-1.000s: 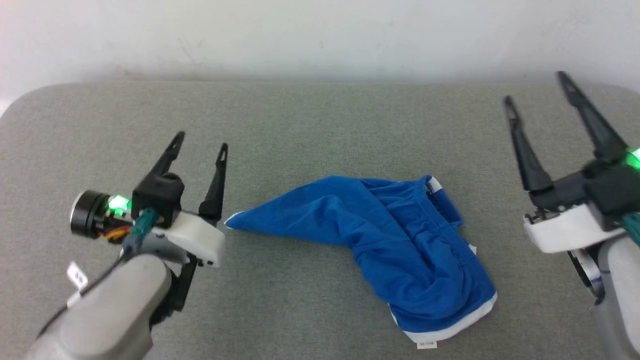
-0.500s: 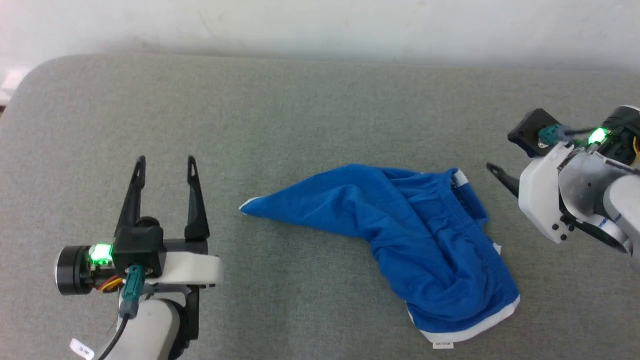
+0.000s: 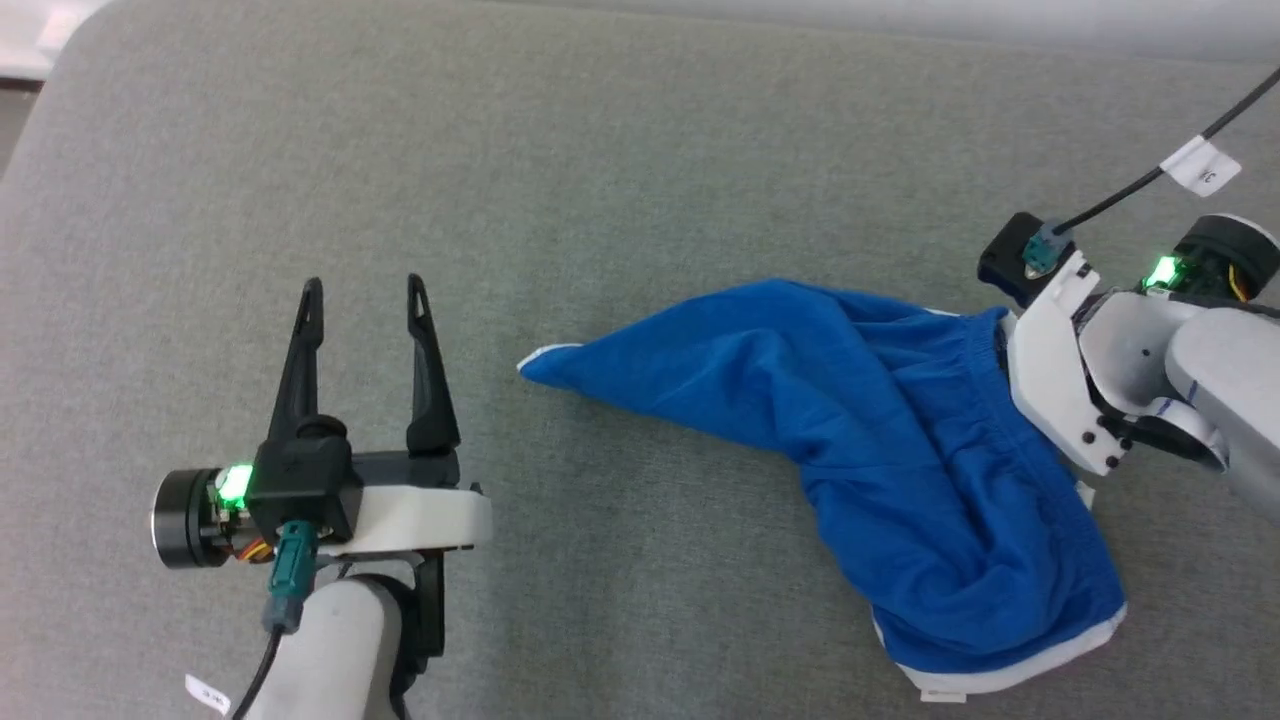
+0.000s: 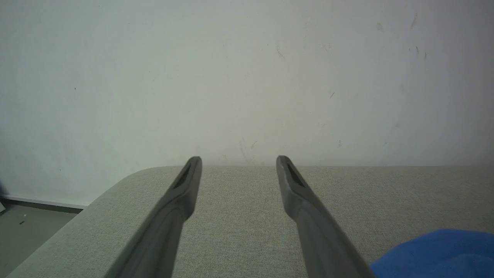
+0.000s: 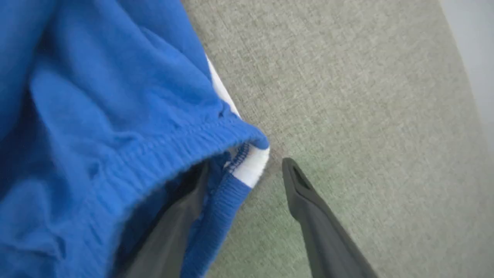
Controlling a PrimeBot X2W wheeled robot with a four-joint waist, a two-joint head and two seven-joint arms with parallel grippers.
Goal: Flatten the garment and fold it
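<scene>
At the waistband [image 5: 173,154] of the garment [image 3: 900,470], right fingers [image 5: 308,208] have arrived spread wide, one inside; left fingers [image 3: 425,380] gape empty.

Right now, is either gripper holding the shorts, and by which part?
Nothing is held. The right gripper is open, one finger inside the waistband of the shorts, one outside. The left gripper is open, clear of them.

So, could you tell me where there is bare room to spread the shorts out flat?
Bare grey padded surface lies between the left pincer and the blue shorts, and across the far strip behind both. The right side is crowded: the open right pincer straddles the waistband.
</scene>
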